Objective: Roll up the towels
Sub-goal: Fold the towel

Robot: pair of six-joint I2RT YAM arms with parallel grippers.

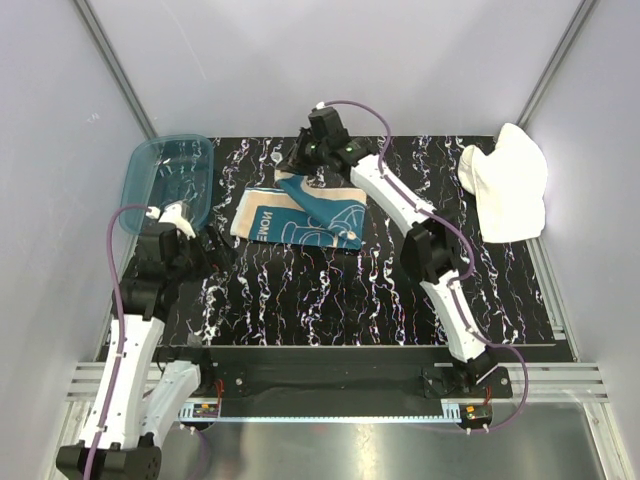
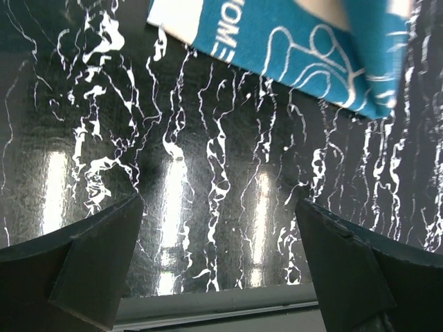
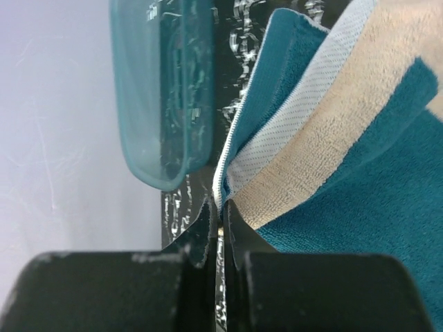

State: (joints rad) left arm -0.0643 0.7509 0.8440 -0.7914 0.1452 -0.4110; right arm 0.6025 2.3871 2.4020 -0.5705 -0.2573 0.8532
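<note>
Black, white-veined counter (image 1: pixel 330 300) between pale walls (image 1: pixel 60 120). Top view: the right tool (image 1: pixel 297 165) is at the far edge of the patterned towel (image 1: pixel 300 215). The white towel (image 1: pixel 505 185) is heaped well to its right. The teal tub (image 1: pixel 170 180) sits just beyond the left tool (image 1: pixel 183 222). Left wrist: jaws wide apart, holding nothing. Right wrist: jaws pinched on the patterned towel's hem, teal tub beyond.
</note>
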